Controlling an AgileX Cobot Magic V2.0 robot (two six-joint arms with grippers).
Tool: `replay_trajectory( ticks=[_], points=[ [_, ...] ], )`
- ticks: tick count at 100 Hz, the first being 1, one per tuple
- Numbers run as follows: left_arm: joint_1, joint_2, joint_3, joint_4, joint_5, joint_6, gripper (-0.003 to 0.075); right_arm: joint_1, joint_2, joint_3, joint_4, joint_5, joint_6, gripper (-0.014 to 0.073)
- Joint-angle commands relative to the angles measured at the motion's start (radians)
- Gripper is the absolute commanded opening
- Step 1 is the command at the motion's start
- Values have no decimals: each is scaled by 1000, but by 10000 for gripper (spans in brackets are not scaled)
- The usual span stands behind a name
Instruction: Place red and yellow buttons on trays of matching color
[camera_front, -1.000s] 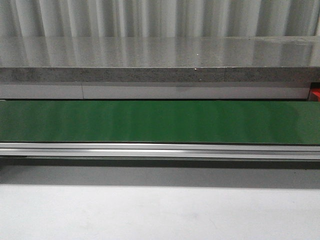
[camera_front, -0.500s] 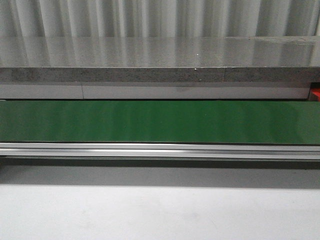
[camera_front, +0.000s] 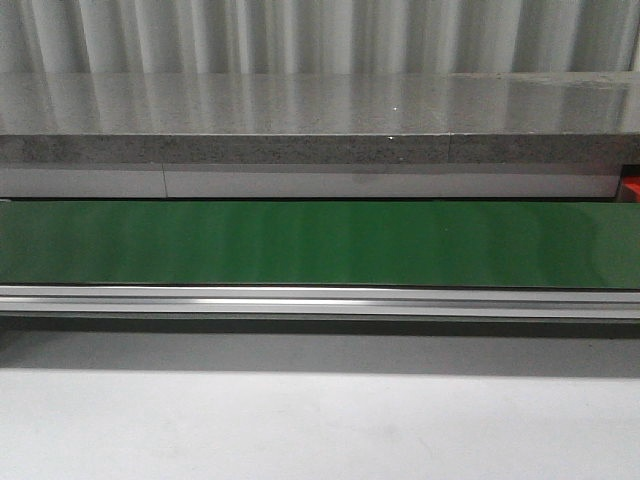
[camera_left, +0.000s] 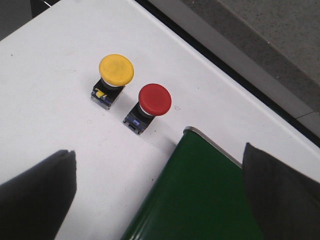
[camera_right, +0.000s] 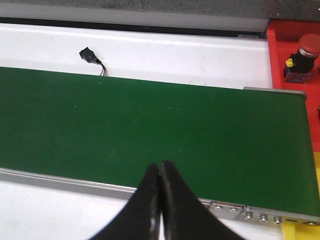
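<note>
The left gripper (camera_left: 159, 192) hangs with its dark fingers (camera_left: 37, 192) spread wide apart. The right gripper (camera_right: 160, 197) has its fingertips pressed together, holding nothing (neither arm shows in the front view).

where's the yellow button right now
It shows only in the left wrist view: the yellow button stands upright on the white table, right beside the red button and just off the end of the green belt.

Industrial test cell/workshop: long green conveyor belt (camera_front: 320, 243) w/ aluminium side rail (camera_front: 320, 300), white tabletop (camera_front: 320, 425), speckled grey stone-like slab (camera_front: 320, 120), corrugated metal wall (camera_front: 320, 35) behind.
</note>
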Motion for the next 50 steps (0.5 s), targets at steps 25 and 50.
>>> replay_trajectory(
  ticks=[25,50],
  points=[
    [2,196,-169,-43,-40,-26,636,0,-8,-25,11,-61,-7,-68],
    [2,271,-209,-58,-48,-26,636,0,-8,-25,11,-61,-7,-68]
  ],
)
